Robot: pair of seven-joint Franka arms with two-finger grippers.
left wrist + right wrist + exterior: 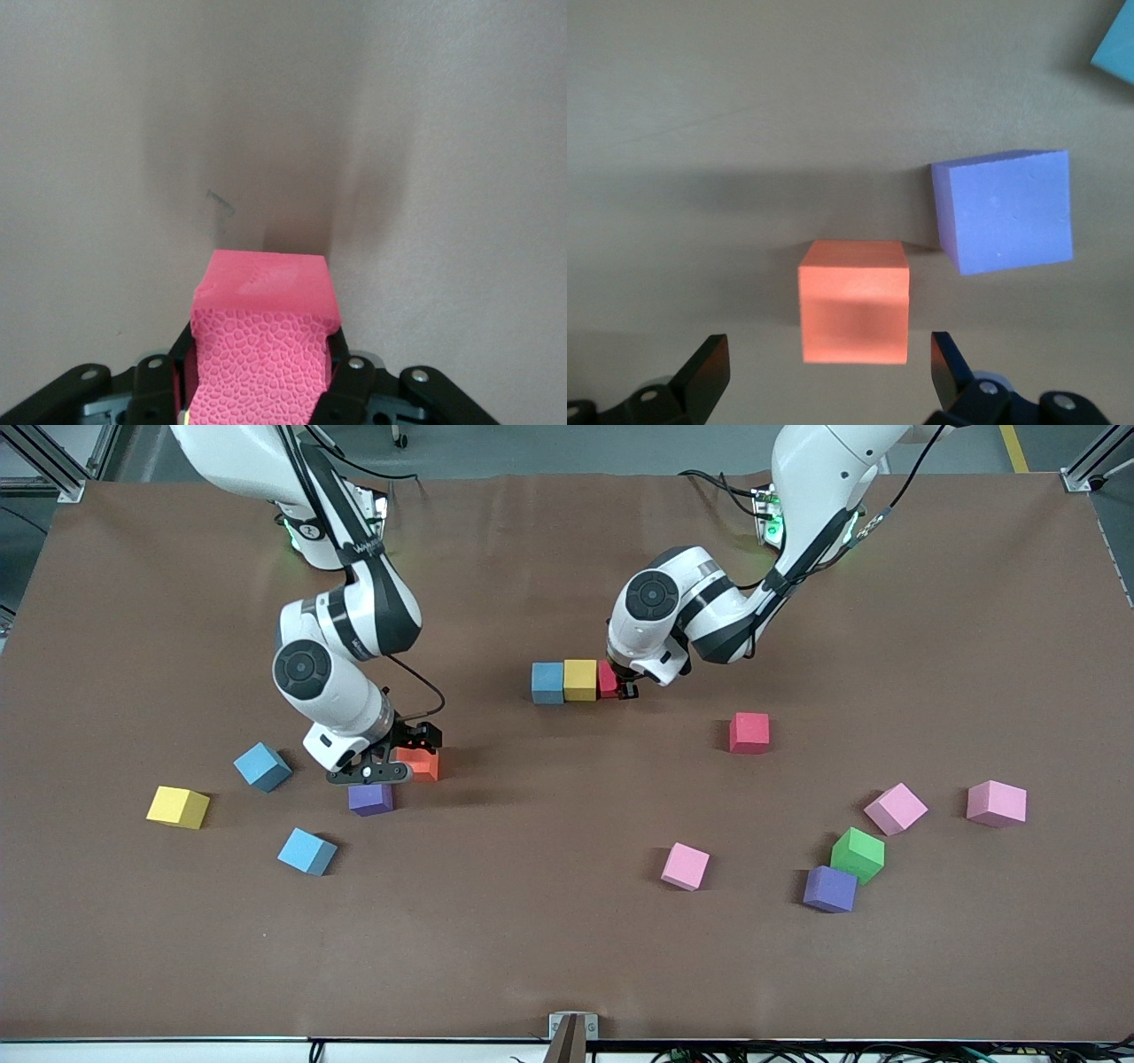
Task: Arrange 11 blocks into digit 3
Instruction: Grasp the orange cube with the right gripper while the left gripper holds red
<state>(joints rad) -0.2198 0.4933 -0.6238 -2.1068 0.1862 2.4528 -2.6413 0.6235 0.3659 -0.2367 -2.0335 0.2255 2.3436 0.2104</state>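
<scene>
Pink-red block (263, 341) fills the left pincer's (261, 390) grip at its wrist; right pincer (826, 367) gapes over orange block (854, 301).

A brown table (567, 957) fills the view; a small metal bracket (572, 1027) sits at its front-camera edge.

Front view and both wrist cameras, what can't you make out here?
- Front view: the left gripper and most of its red block, covered by the arm's wrist.
- Left wrist view: blue block and yellow block out of frame.
- Right wrist view: right gripper cut off by the edge.
</scene>
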